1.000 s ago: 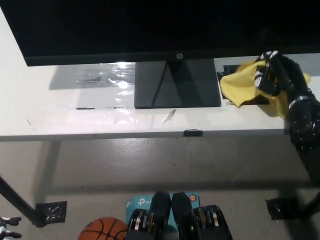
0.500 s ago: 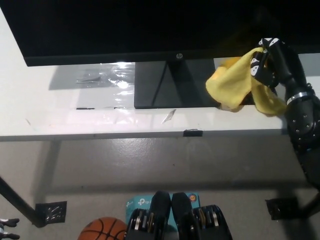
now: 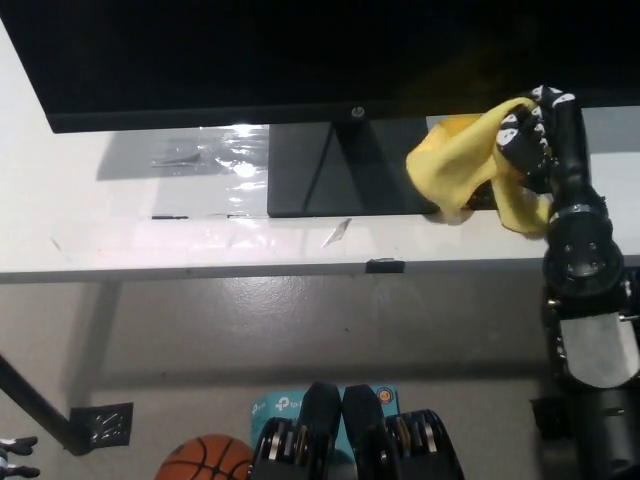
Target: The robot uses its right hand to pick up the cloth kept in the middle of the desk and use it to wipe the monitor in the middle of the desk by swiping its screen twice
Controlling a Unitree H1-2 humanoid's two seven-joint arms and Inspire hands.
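A yellow cloth point(image 3: 460, 165) hangs from my black right hand point(image 3: 535, 135), which is shut on its upper edge. Hand and cloth are lifted off the white desk point(image 3: 150, 230), just below the lower right edge of the black monitor point(image 3: 300, 50). The cloth droops in front of the right side of the monitor's dark base point(image 3: 340, 170). Only the tips of my black left hand point(image 3: 15, 455) show at the bottom left corner, too little to tell their state.
Clear plastic film point(image 3: 210, 150) lies on the desk left of the base, and a small scrap point(image 3: 337, 231) sits in front of it. Under the desk are an orange basketball point(image 3: 205, 460), a teal box point(image 3: 275, 405) and black desk feet point(image 3: 100, 425).
My right hand has raised the cloth off the desk and carried it left and up toward the monitor's lower edge. The forearm now stands more upright.
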